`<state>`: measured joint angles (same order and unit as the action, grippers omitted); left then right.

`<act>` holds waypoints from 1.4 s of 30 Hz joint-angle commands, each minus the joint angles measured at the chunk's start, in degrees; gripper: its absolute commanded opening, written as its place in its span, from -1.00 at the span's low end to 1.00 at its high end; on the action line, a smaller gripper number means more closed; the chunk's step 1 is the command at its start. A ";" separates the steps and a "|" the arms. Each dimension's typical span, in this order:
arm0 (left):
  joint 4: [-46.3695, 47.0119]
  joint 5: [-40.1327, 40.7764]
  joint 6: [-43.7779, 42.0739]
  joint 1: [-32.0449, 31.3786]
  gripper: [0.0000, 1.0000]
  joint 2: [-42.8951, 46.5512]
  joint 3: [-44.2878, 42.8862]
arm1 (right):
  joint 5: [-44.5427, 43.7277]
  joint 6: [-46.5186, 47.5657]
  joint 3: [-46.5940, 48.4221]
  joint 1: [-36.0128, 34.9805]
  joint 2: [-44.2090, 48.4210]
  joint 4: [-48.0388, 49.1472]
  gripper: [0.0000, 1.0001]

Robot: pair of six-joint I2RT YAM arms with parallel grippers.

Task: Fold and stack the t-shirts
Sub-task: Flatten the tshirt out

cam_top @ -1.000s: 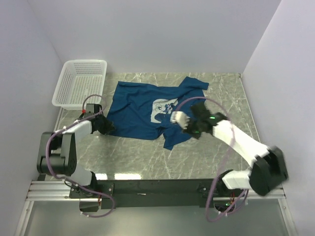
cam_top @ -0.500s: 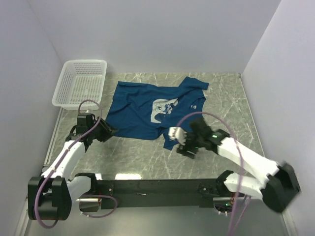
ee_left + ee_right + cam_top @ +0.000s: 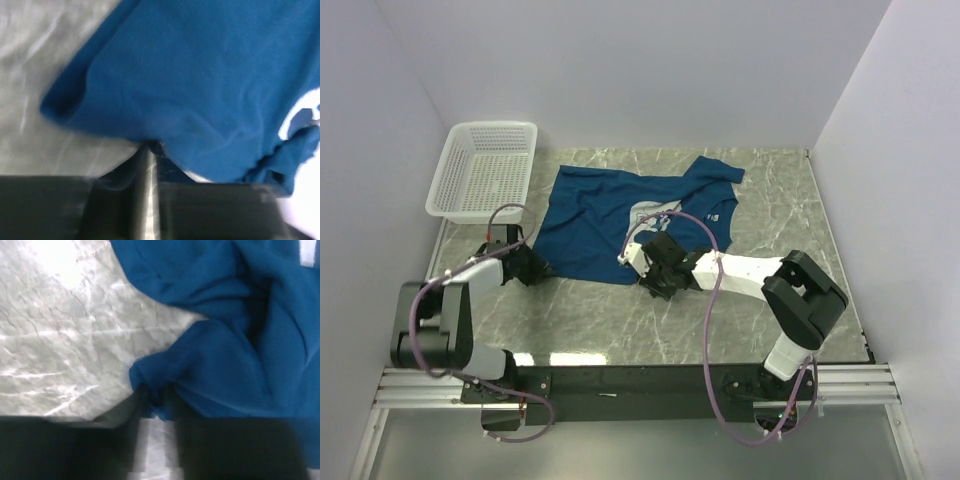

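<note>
Pinching t-shirt [image 3: 605, 215] hem with left tool [image 3: 531, 266] and right tool [image 3: 658, 277], both clamped on cloth, probably for tugging flat.

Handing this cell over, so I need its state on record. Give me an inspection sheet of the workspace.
Surface: grey marbled table, bare around the shirt.
Job's things: one blue t-shirt, spread out unfolded, pale print facing up, near hem rumpled. No stack yet.
Clutter: white mesh basket at the far left corner, apart from the shirt; nothing seen in it.
Grippers: left gripper at the shirt's left edge, the cloth edge caught between its fingers. Right gripper at the near hem, a fold of cloth pinched between its fingers.
Cables: purple cables loop along both arms, clear of the shirt.
Surroundings: plain pale walls on three sides.
</note>
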<state>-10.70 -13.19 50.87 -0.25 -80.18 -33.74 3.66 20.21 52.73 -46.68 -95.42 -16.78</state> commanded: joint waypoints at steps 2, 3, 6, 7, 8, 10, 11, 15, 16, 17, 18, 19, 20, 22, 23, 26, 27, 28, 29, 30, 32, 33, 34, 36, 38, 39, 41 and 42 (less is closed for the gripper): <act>3.15 0.89 -3.23 0.08 -0.99 -5.24 -3.96 | 2.82 3.94 -0.78 0.62 3.72 -7.35 -1.00; 2.71 0.19 -3.67 -0.01 -0.99 -5.42 -4.14 | 4.67 7.79 -1.22 0.97 5.49 -10.87 -1.00; 1.83 -3.14 -4.55 0.08 -0.99 -0.01 -2.31 | 9.43 27.30 -6.65 4.83 17.77 -25.03 -1.00; 1.04 -3.68 -4.73 0.08 -0.99 2.03 -1.60 | 8.83 34.65 -11.46 6.32 21.90 -27.06 -1.00; 0.16 -4.47 -4.82 0.08 -0.99 4.31 0.14 | 8.12 38.12 -13.77 10.77 30.64 -31.43 -1.00; -3.00 -8.32 -4.12 0.08 -0.99 11.86 2.26 | 3.41 46.89 -19.91 15.63 38.69 -35.15 -1.00; -4.06 -10.34 -3.68 0.08 -0.99 14.68 4.88 | 1.37 49.12 -21.95 18.70 45.17 -38.82 -1.00; -8.89 -22.21 2.81 -0.10 -0.70 31.44 10.96 | -5.69 53.34 -27.77 24.94 58.66 -41.23 -0.03; -12.99 -23.97 3.18 -0.10 -0.54 34.01 11.15 | -3.86 53.36 -26.90 26.18 60.68 -41.32 0.12; -15.55 -23.81 3.09 -0.10 -0.40 36.30 10.63 | -3.84 53.18 -26.11 27.07 63.05 -40.89 0.18; -17.76 -23.46 2.40 -0.10 -0.30 40.33 9.66 | -2.18 52.75 -24.01 28.21 63.59 -40.27 0.29; -22.82 -22.50 1.95 -0.10 -0.15 42.02 7.13 | -1.38 49.52 -22.77 28.83 63.60 -38.96 0.39; -25.49 -19.01 0.47 -0.19 0.19 42.65 5.28 | 0.45 47.66 -21.45 29.70 62.56 -36.16 0.46; -27.79 -18.97 -2.26 -0.10 0.26 41.69 2.90 | 4.49 43.72 -17.25 32.77 60.45 -34.83 0.50; -27.45 -18.46 -2.70 -0.10 0.27 41.69 2.45 | 8.43 41.43 -16.00 33.66 57.22 -31.60 0.53; -20.37 -17.58 -2.01 -0.10 0.30 41.43 2.18 | 12.59 28.88 -11.61 35.95 45.39 -22.83 0.61; -18.15 -15.31 -2.09 -0.10 0.34 39.51 2.01 | 11.99 20.05 -9.07 36.30 41.14 -20.17 0.61; -15.43 -14.33 -2.09 -0.10 0.37 37.84 1.83 | 11.72 16.48 -6.70 37.61 36.23 -18.66 0.58; -13.23 -13.28 -2.18 -0.10 0.38 35.47 1.22 | 11.89 12.70 -4.24 39.01 26.61 -16.99 0.52; -10.08 -11.52 -3.14 -0.01 0.38 29.36 0.43 | 14.24 8.84 1.35 40.77 21.73 -17.06 0.39; -7.59 -10.98 -3.85 0.07 0.38 18.73 -2.99 | 17.42 0.48 6.75 46.38 10.50 -18.29 0.36; -6.19 -10.46 -5.24 0.08 0.37 15.35 -4.57 | 17.17 -2.08 10.34 48.50 7.73 -18.21 0.35; -5.74 -8.36 -5.95 0.08 0.36 12.19 -7.63 | 15.86 -5.41 11.59 49.83 5.70 -17.94 0.35; -4.95 -5.28 -9.80 0.08 0.37 3.95 -10.81 | 12.97 -9.11 12.66 53.61 2.53 -15.49 0.35; -5.21 -0.97 -11.49 0.16 0.37 -4.05 -15.82 | 10.76 -9.83 13.36 55.63 0.25 -15.22 0.35; -5.04 -1.92 -11.76 1.47 0.36 -6.45 -17.14 | 10.93 -10.44 13.62 57.29 -0.55 -15.65 0.35; -5.03 -1.59 -12.46 1.39 0.29 -12.24 -20.83 | 13.56 -9.58 13.89 58.27 -2.93 -17.49 0.35; -5.47 -0.70 -12.72 1.31 0.29 -13.84 -21.80 | 14.26 -8.61 13.98 58.45 -3.63 -18.02 0.35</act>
<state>-17.89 -17.89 41.93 0.60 -90.00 -51.29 15.88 14.66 63.88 11.53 -97.93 -33.50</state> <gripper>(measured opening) 0.650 0.676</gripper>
